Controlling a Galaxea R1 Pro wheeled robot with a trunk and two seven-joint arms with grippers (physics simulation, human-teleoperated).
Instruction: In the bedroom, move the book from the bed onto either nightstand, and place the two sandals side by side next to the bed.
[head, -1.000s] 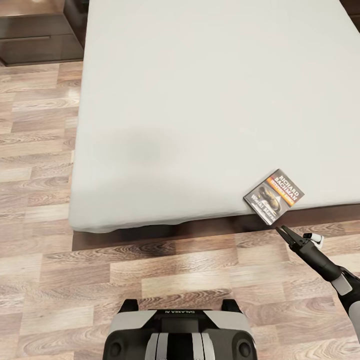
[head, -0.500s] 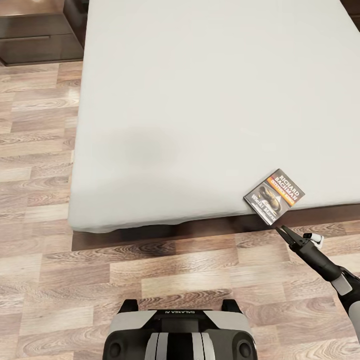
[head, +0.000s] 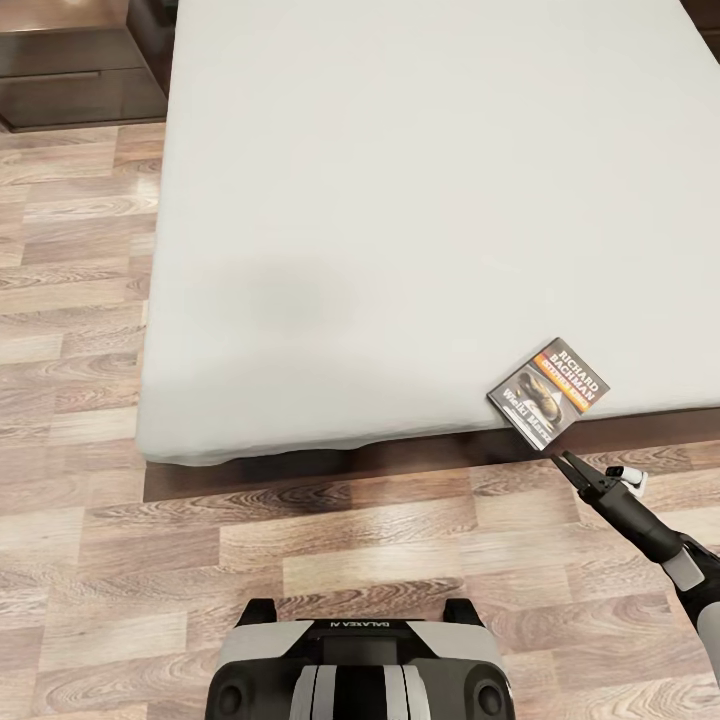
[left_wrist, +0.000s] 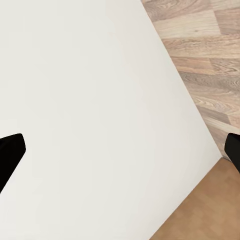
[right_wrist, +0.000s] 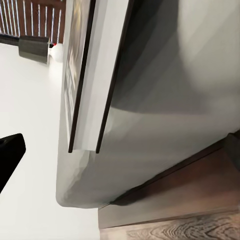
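Note:
The book (head: 549, 392) lies flat on the bed (head: 400, 200), at the mattress's near right edge with one corner overhanging. My right gripper (head: 566, 462) hovers just below that corner, off the mattress edge and apart from the book. In the right wrist view the book (right_wrist: 95, 75) shows edge-on above the mattress side, and the gripper (right_wrist: 122, 150) is open, one finger (right_wrist: 10, 155) at the frame's edge. My left gripper (left_wrist: 122, 150) is open and empty before a white surface. The nightstand (head: 70, 70) stands at the far left by the bed's head. The sandals are out of view.
Wood-plank floor (head: 70, 300) runs along the bed's left side and in front of it. The dark wooden bed frame (head: 400, 452) shows under the mattress's near edge. My base (head: 360, 660) stands on the floor close to the bed's foot.

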